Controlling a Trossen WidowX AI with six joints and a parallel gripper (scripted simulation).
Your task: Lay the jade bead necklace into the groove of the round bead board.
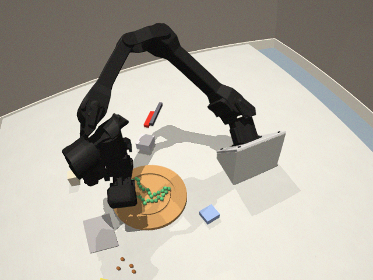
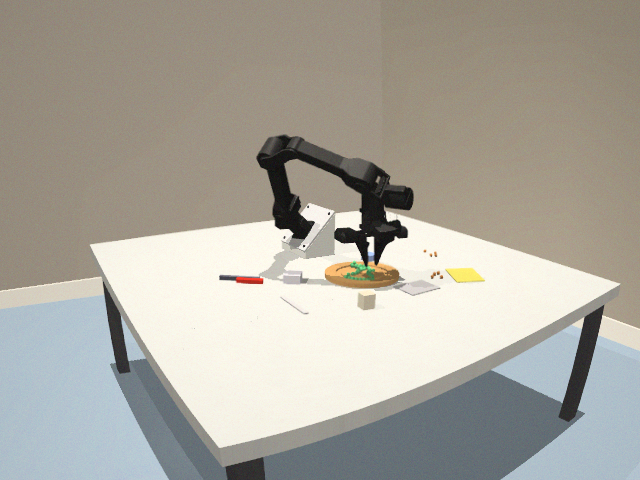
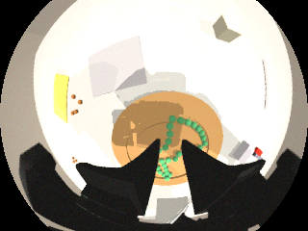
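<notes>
The jade bead necklace (image 1: 144, 203) (image 2: 354, 264) (image 3: 172, 118) lies on the round bead board (image 1: 178, 205) (image 2: 336, 276) (image 3: 212, 115). In the wrist view one stretch curves near the groove at the upper right; the rest cuts across the inner disc and bunches near the groove's lower edge. My gripper (image 2: 371, 264) (image 3: 171, 141) is partly open, pointing down just over the board, with a gap between its fingertips. Beads show beneath and between the fingers, none plainly gripped. The fingers hide some beads. In the top view the fingertips are hidden behind the gripper's body.
A grey tile (image 1: 99, 231) (image 3: 115, 63), a beige cube (image 2: 366, 300) (image 3: 225, 31) and a light grey block (image 1: 145, 143) (image 2: 292, 277) lie around the board. A blue block (image 1: 209, 213), red bar (image 1: 148, 119), yellow square (image 2: 465, 274) and several brown balls lie farther out.
</notes>
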